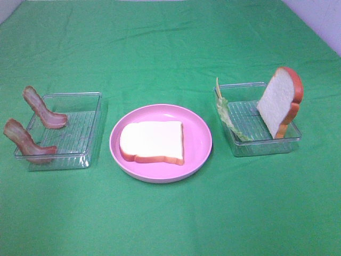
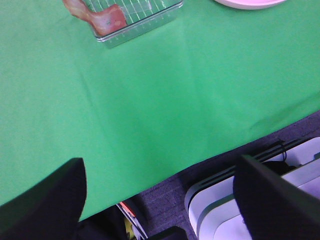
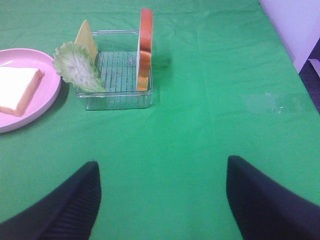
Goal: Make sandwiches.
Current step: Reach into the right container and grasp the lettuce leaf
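No stacked sandwiches show; the parts lie apart. One white bread slice (image 1: 152,141) lies flat on the pink plate (image 1: 197,144). A second slice (image 1: 281,101) leans upright in the right clear tray (image 1: 266,146), beside a lettuce leaf (image 1: 228,117) and a yellow cheese slice (image 3: 86,37). Two bacon strips (image 1: 42,109) (image 1: 24,140) lean on the left tray (image 1: 80,101). Both grippers are outside the high view. In its wrist view, my left gripper (image 2: 160,200) hangs open over the table's near edge. My right gripper (image 3: 162,200) is open above bare cloth, short of the right tray (image 3: 117,100).
A green cloth covers the table. The left wrist view shows its near edge, with dark floor and white equipment (image 2: 300,175) below. A pale wall or panel (image 3: 300,25) borders the table's right side.
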Controlling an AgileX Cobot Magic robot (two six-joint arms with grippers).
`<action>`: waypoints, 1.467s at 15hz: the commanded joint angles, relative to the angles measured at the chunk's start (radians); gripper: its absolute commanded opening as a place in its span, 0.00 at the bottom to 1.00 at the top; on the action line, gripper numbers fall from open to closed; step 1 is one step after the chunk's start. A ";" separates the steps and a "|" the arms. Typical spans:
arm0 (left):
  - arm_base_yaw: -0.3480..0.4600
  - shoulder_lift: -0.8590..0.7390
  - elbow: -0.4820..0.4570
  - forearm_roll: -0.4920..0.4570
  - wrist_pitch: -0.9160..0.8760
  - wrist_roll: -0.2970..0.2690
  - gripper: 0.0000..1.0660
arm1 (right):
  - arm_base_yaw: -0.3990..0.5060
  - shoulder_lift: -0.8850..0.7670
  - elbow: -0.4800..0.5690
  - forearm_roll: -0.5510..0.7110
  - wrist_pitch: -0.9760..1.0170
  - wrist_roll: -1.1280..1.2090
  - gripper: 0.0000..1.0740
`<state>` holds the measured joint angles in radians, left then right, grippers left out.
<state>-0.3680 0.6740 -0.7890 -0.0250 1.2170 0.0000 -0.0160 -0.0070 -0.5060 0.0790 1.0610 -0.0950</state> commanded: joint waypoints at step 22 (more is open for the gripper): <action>-0.004 -0.606 0.289 0.003 -0.171 0.019 0.71 | -0.004 1.408 -0.689 0.280 0.025 -0.138 0.63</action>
<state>-0.3680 0.0750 -0.5000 -0.0110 1.0600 0.0170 -0.0160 1.3610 -1.1620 0.3360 1.0590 -0.2150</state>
